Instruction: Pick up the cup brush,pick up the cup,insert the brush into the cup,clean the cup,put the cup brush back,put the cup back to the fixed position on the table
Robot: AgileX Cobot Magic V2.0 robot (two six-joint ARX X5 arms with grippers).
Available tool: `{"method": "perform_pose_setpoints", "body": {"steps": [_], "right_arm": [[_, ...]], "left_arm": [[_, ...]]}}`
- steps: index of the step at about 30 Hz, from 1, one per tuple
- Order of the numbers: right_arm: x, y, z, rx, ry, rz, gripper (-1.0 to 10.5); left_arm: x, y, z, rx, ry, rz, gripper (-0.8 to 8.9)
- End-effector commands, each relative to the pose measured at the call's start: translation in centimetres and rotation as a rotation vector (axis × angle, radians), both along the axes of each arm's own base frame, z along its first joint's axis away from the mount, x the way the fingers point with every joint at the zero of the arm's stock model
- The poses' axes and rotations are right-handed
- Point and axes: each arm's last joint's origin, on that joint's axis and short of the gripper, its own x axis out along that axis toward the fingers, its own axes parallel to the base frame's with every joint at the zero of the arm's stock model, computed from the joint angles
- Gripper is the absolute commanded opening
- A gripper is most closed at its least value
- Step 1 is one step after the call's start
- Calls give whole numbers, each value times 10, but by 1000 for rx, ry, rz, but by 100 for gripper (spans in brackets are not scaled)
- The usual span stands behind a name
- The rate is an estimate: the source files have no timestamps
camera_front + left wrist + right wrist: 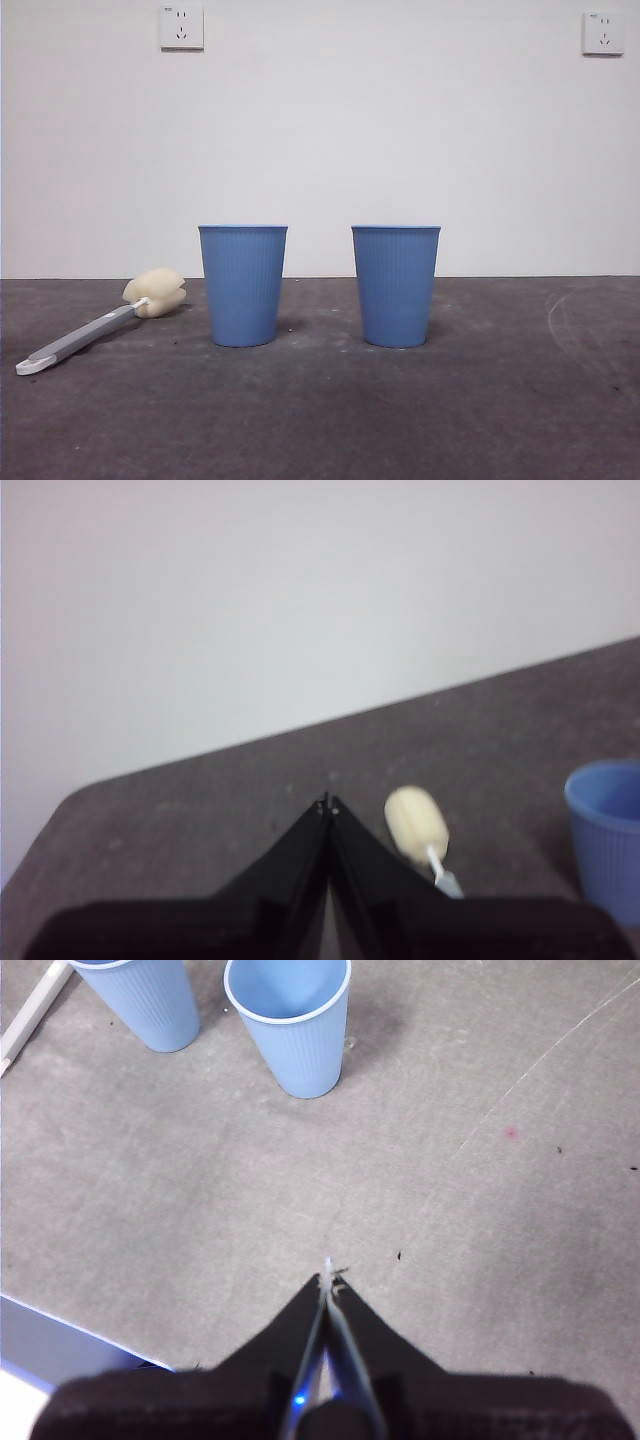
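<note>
Lying flat left of two upright cups (243, 285) (396, 286), the brush (100, 328) is angled, sponge toward the wall. Open table (480, 400) is seen in front. Left gripper (327, 805) and right gripper (328, 1280) are closed, empty.

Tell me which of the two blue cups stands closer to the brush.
The cup on the left in the front view: the cup brush lies just beside it, sponge head toward it. The other cup stands farther away.

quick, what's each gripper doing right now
Left gripper: closed, holding nothing, raised well short of the cup brush.
Right gripper: closed, holding nothing.
</note>
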Motion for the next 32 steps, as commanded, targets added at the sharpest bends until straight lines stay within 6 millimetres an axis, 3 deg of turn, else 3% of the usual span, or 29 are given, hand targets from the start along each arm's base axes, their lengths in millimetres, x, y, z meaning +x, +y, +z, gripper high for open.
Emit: {"method": "perform_pose_setpoints", "body": {"steps": [1,8,19,32], "right_arm": [[0,0,1,0,-3,1,1],[0,0,1,0,-3,1,1],[0,0,1,-1,-3,1,2],[0,0,1,-2,-3,0,2]], "left_arm": [[-1,1,-21,12,-6,11,-3],[-1,1,-67,-1,41,11,-3],[2,1,-108,-90,133,17,-3],[3,1,-111,-124,166,21,-3]]}}
